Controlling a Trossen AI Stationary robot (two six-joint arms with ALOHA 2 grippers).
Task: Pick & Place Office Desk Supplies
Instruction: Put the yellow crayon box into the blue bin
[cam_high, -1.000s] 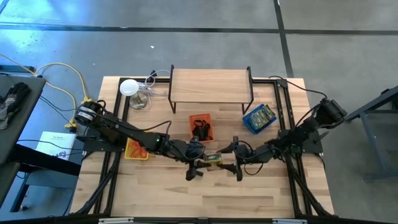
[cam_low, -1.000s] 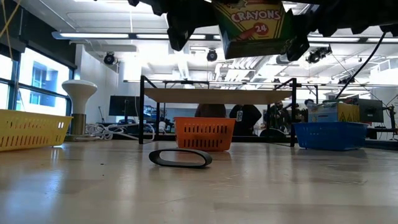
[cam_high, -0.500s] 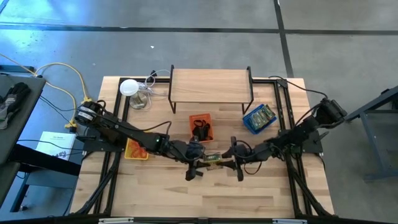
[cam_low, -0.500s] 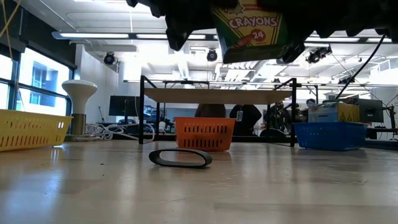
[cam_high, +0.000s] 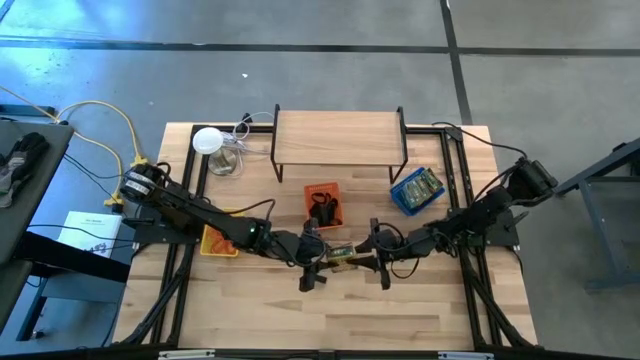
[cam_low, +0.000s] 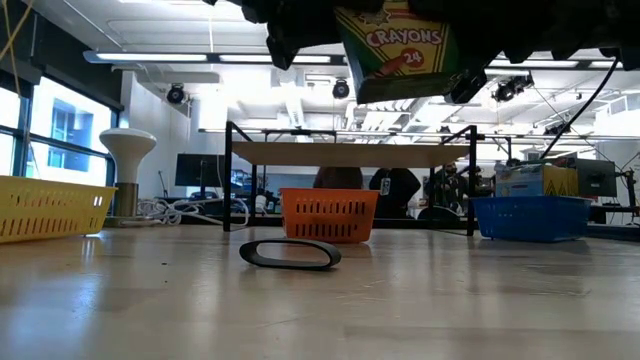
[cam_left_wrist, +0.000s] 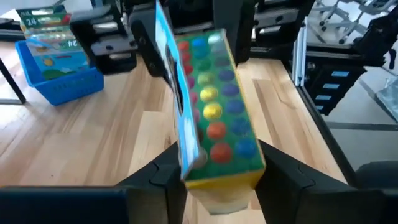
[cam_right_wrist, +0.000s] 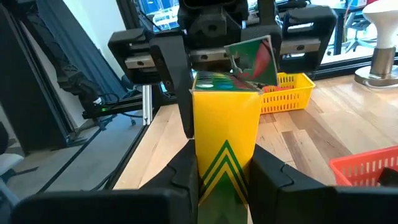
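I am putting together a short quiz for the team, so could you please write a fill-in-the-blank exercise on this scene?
1. The crayon box is held between the left claw and the right claw, ____ the table.
2. The number printed under the word CRAYONS is ____.
3. A black loop lies on the table in front of the ____ tray.
4. The tray that holds more crayon boxes is ____.

Missing words: above; 24; orange; blue

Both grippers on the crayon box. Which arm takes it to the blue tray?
Right, probably: right gripper clamps the crayon box too, and the blue tray sits on its side; left gripper would reach across.
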